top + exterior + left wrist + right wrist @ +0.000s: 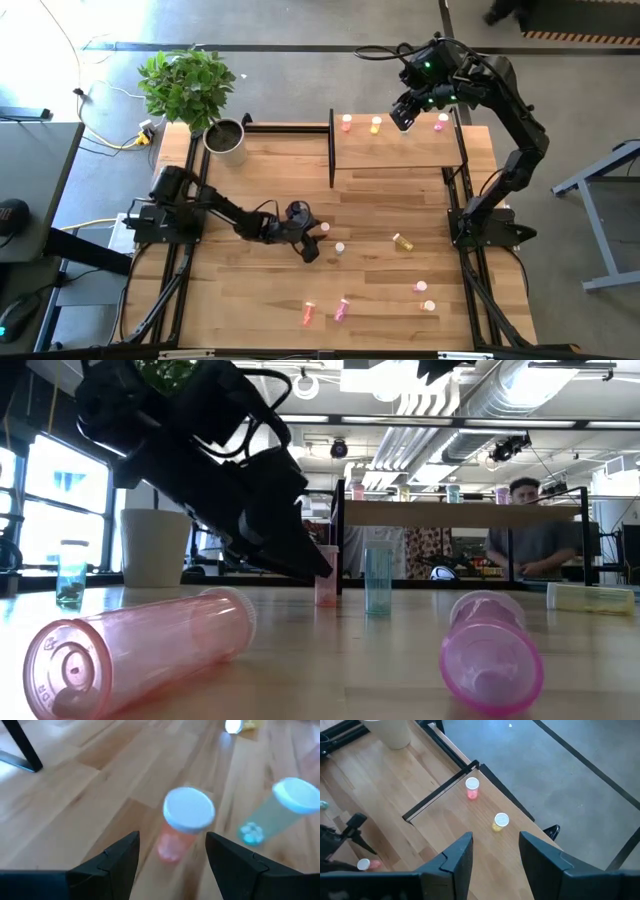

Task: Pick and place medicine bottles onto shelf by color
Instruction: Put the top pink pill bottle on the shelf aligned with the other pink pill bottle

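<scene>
**Q:** What is the working pincer doing?

**A:** The left gripper [172, 852] hangs low over the table, fingers apart, holding nothing. A red-pink bottle [183, 822] with a white cap stands upright just beyond its fingertips, lined up with the gap between them. A pale green bottle [280, 810] stands just beside the red-pink one, on the side away from the shelf [400, 150].

**Q:** And the other arm?

**A:** The right gripper [405, 112] hovers above the shelf, fingers apart and empty. On the shelf stand a red-pink bottle [472, 788], a yellow bottle [500, 821] and a magenta bottle [441, 122]. More bottles lie on the table, well away from the shelf.

**Q:** How should the pickup be done?

**A:** In my judgement: move forward until the fingers sit either side of the bottle's body, below the cap, then close squarely. Keep the outer finger clear of the pale green neighbour, which could easily tip.
</scene>
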Robot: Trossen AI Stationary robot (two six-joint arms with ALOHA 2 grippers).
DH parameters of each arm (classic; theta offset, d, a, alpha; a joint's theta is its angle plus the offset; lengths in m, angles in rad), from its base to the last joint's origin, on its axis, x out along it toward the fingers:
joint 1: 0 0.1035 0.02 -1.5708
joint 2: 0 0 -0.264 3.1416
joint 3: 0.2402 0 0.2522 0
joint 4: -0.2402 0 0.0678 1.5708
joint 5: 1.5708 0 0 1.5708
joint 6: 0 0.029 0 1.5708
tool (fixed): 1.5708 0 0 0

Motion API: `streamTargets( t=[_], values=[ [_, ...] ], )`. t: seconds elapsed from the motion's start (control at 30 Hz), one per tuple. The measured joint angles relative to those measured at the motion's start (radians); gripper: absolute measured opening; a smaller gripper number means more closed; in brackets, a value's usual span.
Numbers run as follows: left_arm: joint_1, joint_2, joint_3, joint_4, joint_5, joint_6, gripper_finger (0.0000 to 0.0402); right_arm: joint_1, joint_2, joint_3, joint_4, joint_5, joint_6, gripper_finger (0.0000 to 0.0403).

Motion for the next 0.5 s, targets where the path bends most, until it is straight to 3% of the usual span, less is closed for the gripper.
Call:
streamTargets(
  t=[0.5],
  values=[
    [0.053, 0.003, 0.001, 0.003, 0.052, 0.032, 0.0216, 0.0, 0.0, 0.0, 0.0, 0.0, 0.0, 0.0151]
  ],
)
